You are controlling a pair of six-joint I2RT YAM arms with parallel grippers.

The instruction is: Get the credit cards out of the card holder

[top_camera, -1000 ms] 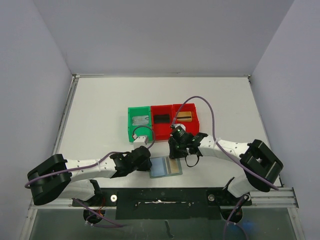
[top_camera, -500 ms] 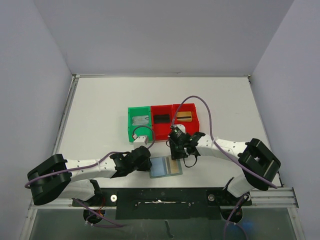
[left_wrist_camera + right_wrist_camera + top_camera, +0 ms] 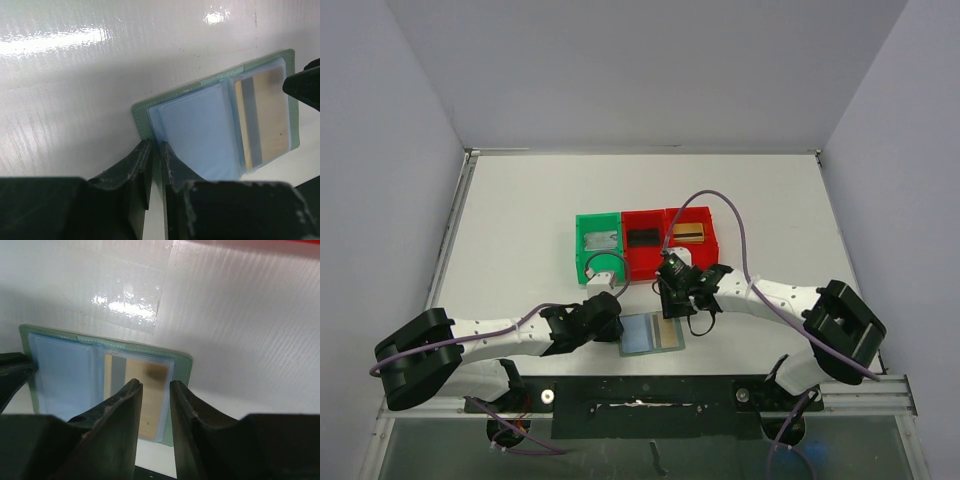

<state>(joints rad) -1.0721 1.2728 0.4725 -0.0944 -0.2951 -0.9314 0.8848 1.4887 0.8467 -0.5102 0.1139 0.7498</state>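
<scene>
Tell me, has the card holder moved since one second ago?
No. The card holder keeps its place between the red bins and the black base plate.

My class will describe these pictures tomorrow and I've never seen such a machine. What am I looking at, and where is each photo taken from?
Two robot arms stand at a table. One picture looks down from above; the other two come from cameras on each wrist. An open card holder lies flat with a gold card in it. The left gripper pinches its edge; the right gripper, slightly open, is over the card. Behind sit a green bin and red bins holding cards.
</scene>
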